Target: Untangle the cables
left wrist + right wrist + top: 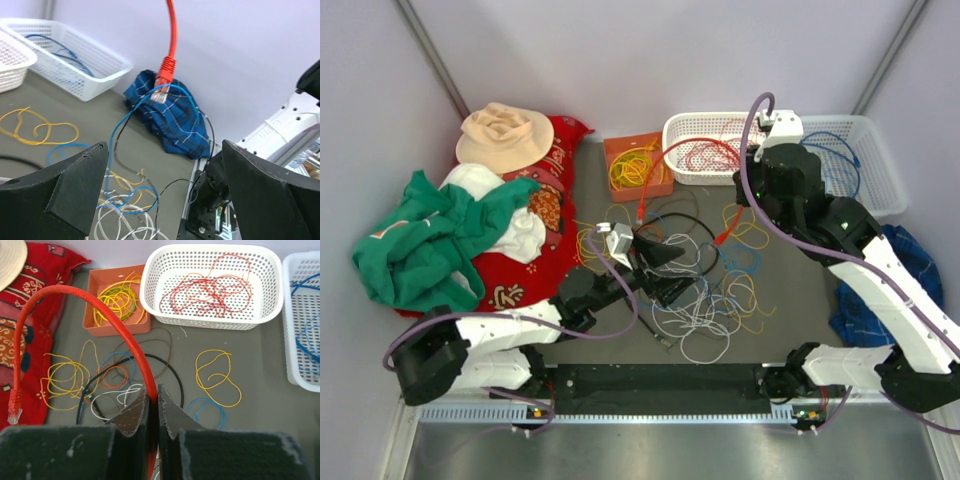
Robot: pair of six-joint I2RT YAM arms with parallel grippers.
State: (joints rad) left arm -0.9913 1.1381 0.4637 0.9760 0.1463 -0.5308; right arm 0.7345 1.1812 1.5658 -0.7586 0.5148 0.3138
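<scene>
My right gripper point(153, 395) is shut on a thick red cable point(115, 325). The cable arches up and to the left and ends in a clear plug point(14, 412). In the top view the right gripper point(748, 182) hangs by the white basket, and the red cable point(641, 205) drops toward the tangle point(710, 300) of white, blue, yellow and black wires. My left gripper point(680, 272) is open and empty over the tangle. In the left wrist view point(165, 190) a red plug point(162, 85) hangs ahead with a blue wire point(120, 130) looped on it, and white wires point(120, 220) lie below.
A white basket point(210, 322) holds red wires. A second basket point(880, 170) holds blue ones. An orange tray point(115, 330) holds yellow and green wires. A red cloth point(520, 270), a hat point(505, 135) and a green garment point(420, 240) lie at the left, and a blue plaid cloth point(170, 120) at the right.
</scene>
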